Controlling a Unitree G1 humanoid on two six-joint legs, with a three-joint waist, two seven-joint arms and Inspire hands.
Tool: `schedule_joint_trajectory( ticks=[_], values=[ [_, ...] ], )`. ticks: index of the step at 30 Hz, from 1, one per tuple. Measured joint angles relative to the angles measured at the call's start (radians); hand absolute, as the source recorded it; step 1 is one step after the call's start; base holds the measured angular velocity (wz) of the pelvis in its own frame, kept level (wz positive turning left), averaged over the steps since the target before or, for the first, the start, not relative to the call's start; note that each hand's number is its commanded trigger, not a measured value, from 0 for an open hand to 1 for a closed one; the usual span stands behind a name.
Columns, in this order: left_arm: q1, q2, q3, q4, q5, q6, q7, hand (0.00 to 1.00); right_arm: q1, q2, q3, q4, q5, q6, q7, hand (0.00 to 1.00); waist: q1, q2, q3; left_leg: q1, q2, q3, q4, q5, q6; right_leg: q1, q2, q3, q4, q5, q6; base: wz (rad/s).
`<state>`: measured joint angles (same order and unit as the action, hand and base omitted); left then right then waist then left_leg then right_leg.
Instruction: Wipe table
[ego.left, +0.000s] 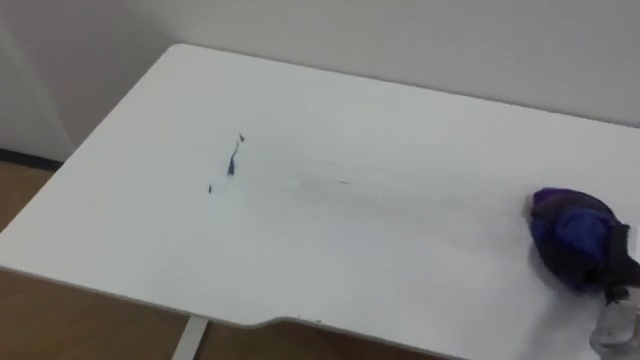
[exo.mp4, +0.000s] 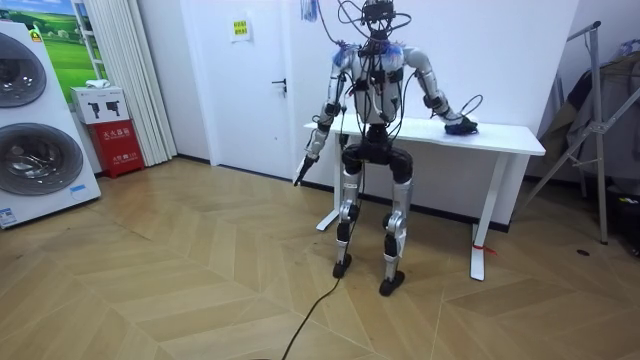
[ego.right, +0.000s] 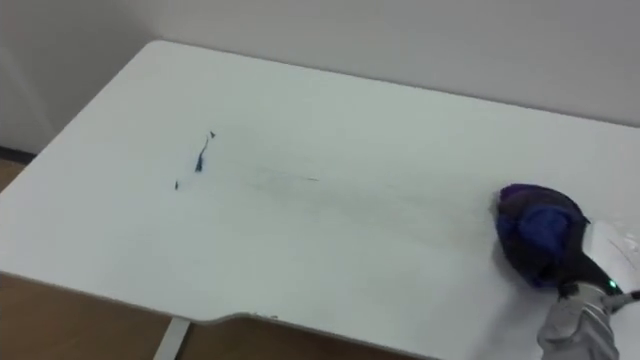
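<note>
On one white table — one purple cloth

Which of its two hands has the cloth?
The right hand, gripping the purple cloth at the right end of the table; the left hand hangs at its side.

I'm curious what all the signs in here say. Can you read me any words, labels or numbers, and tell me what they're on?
Nothing is legible.
Notice high on the door or wall: too small.
Red box print: too small.
Washing machine sticker: too small.
Table: dark marks, no writing.
</note>
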<state>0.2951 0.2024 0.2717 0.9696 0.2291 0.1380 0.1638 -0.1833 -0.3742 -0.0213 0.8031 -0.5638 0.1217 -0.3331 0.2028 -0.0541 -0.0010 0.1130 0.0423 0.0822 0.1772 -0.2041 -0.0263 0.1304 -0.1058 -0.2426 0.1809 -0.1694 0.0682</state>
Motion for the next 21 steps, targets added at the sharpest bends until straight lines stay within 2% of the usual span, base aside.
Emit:
schedule_joint_trajectory(
  ticks=[1,3,6,9,10,12,14,16,19,21],
  values=[
    [-0.009,-0.003,-0.008,0.0,0.001,-0.001,0.0,0.0,-0.019,0.008,0.027,-0.009,-0.01,0.015,0.016,1.0,0.004,0.0,0.0002,-0.002,0.002,0.002,-0.002,0.0,-0.001,-0.011,0.001,0.004,0.012,0.001,-0.001,-0.46],
    [-0.029,-0.015,-0.047,0.001,0.004,0.004,0.0,0.0,-0.071,0.057,0.14,-0.086,-0.071,0.055,0.072,1.0,0.032,0.005,0.0029,-0.003,0.008,0.008,-0.003,0.001,-0.004,-0.03,0.011,0.028,0.023,0.007,-0.011,-0.38],
    [-0.037,-0.025,-0.058,-0.007,0.015,0.019,-0.006,0.0,-0.096,0.122,0.21,-0.191,-0.137,0.042,0.12,1.0,0.079,-0.006,0.0019,-0.016,0.014,0.008,0.0,0.004,-0.008,-0.043,0.018,0.028,0.022,0.01,-0.016,-0.01],
    [-0.006,-0.025,-0.058,-0.009,0.014,0.034,-0.02,0.0,-0.134,0.126,0.225,-0.19,-0.148,0.026,0.125,1.0,0.122,-0.003,0.0036,-0.012,0.012,-0.01,0.009,0.004,-0.008,-0.034,0.017,0.013,0.008,0.011,-0.015,0.22],
    [0.021,-0.024,-0.052,-0.009,0.013,0.041,-0.02,0.0,-0.133,0.122,0.223,-0.183,-0.15,0.022,0.124,1.0,0.117,-0.002,0.0039,-0.014,0.01,-0.032,0.009,0.005,-0.008,-0.026,0.015,-0.013,0.006,0.011,-0.014,0.34],
    [0.061,-0.024,-0.039,-0.01,0.011,0.053,-0.02,0.0,-0.128,0.119,0.211,-0.141,-0.147,0.022,0.124,1.0,0.1,-0.002,0.0042,-0.012,0.008,-0.057,0.009,0.005,-0.007,-0.012,0.014,-0.032,0.005,0.011,-0.014,0.45],
    [0.082,-0.024,-0.022,-0.01,0.011,0.056,-0.022,0.0,-0.087,0.106,0.179,-0.098,-0.153,0.002,0.114,1.0,0.087,-0.001,0.0042,-0.012,0.005,-0.074,0.009,0.005,-0.007,0.001,0.01,-0.042,0.0,0.01,-0.012,0.39],
    [0.106,-0.025,0.003,-0.009,0.012,0.053,-0.027,0.0,0.006,0.1,0.085,-0.089,-0.143,-0.071,0.059,1.0,0.042,0.0,0.0037,-0.004,-0.008,-0.085,0.009,0.006,-0.005,0.024,-0.001,-0.066,-0.01,0.004,-0.003,0.26],
    [0.119,-0.016,0.045,-0.005,0.014,0.044,-0.03,0.0,0.087,0.086,-0.002,-0.071,-0.134,-0.117,0.006,1.0,-0.003,-0.001,0.0022,0.015,-0.015,-0.086,0.008,0.005,-0.004,0.054,-0.008,-0.082,-0.017,0.0,0.003,0.13],
    [0.114,-0.017,0.073,-0.006,0.013,0.014,-0.026,0.0,0.138,0.059,-0.097,-0.039,-0.104,-0.137,-0.022,1.0,-0.035,0.005,-0.0024,0.023,-0.019,-0.078,0.006,-0.001,0.006,0.061,-0.014,-0.077,-0.013,-0.005,0.012,-0.06]
  ],
)
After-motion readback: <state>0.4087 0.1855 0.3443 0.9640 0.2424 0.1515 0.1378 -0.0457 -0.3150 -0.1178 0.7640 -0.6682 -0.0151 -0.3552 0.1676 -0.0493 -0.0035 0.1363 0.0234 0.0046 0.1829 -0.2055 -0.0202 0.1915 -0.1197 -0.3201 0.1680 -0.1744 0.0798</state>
